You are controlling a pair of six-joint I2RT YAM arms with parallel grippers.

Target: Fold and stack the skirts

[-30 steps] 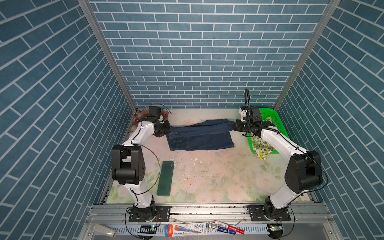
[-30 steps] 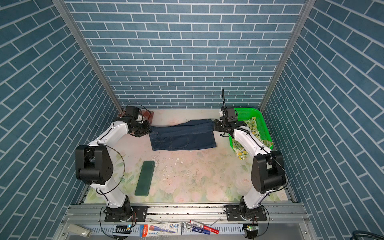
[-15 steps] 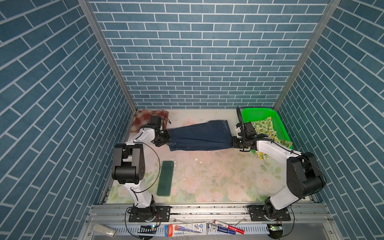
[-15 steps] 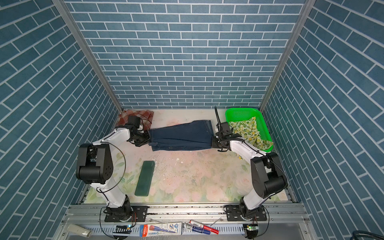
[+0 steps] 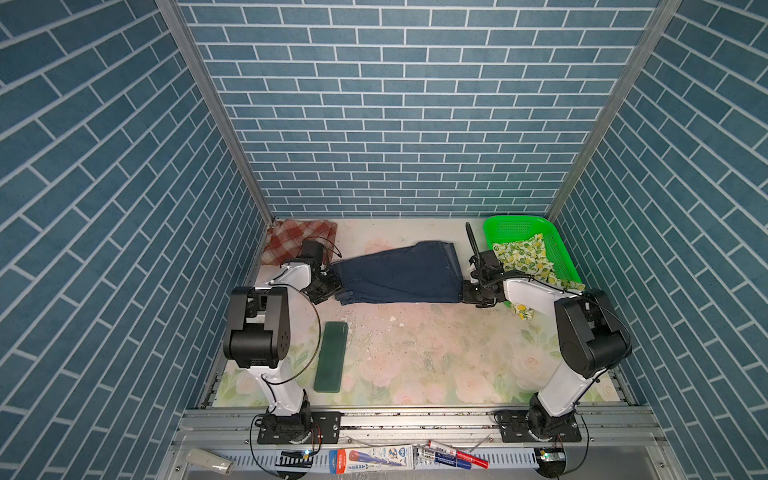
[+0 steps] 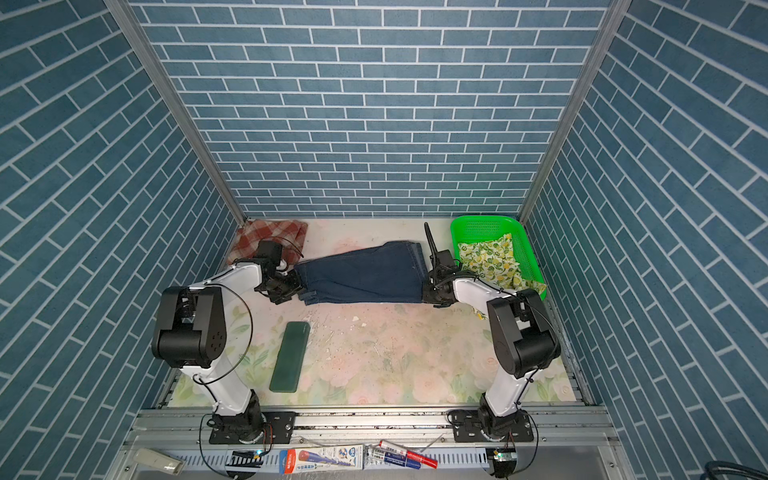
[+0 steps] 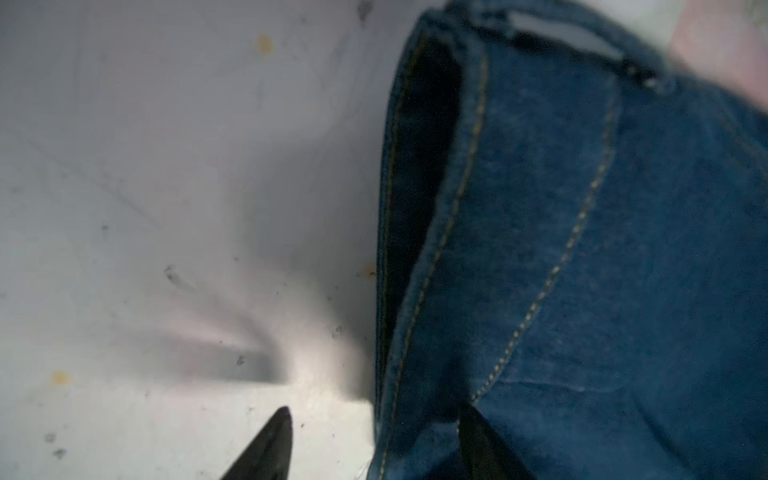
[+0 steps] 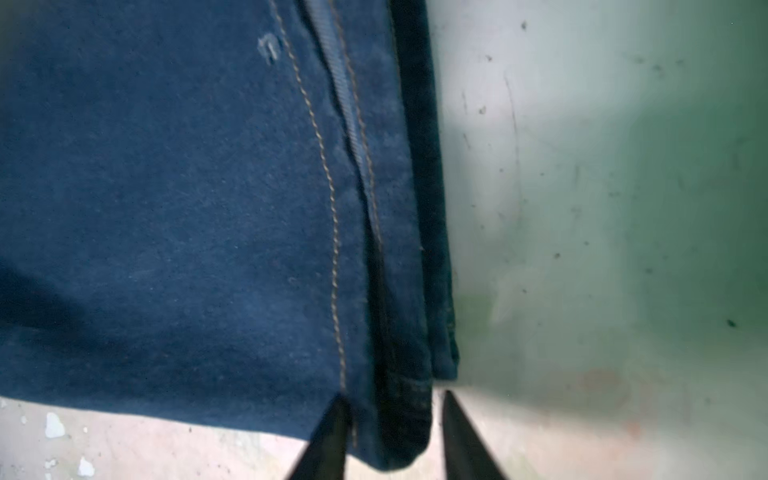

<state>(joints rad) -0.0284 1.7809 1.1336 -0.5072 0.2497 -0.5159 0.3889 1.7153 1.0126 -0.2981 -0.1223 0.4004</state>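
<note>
1. Release time, I reckon: denim (image 5: 403,274) lies doubled on the table (image 5: 415,345), stretched between both grippers. The job now is letting go without wrecking the fold.
2. Left gripper (image 7: 376,410): jaws wide, with one finger over bare table and the other over the cloth. The stitched edge sits loose between them. I'd back it straight out, away from the cloth and low, so a fingertip doesn't flip the top layer.
3. Right gripper (image 8: 395,395): jaws only partly parted, and the folded corner between them is barely clear. I'd open wider before pulling back, or it'll drag that corner.
4. Coming up, probably: the plaid skirt (image 5: 291,237) lies just behind the left gripper. The lemon skirt (image 5: 528,257) lies in the basket (image 5: 515,226) just past the right gripper, spilling over its near rim.
5. Versus a second ago: both grippers were pinched shut up by the denim's far corners. They've since come over to its near corners, and the jaws have parted. Plaid and lemon skirts haven't budged.
</note>
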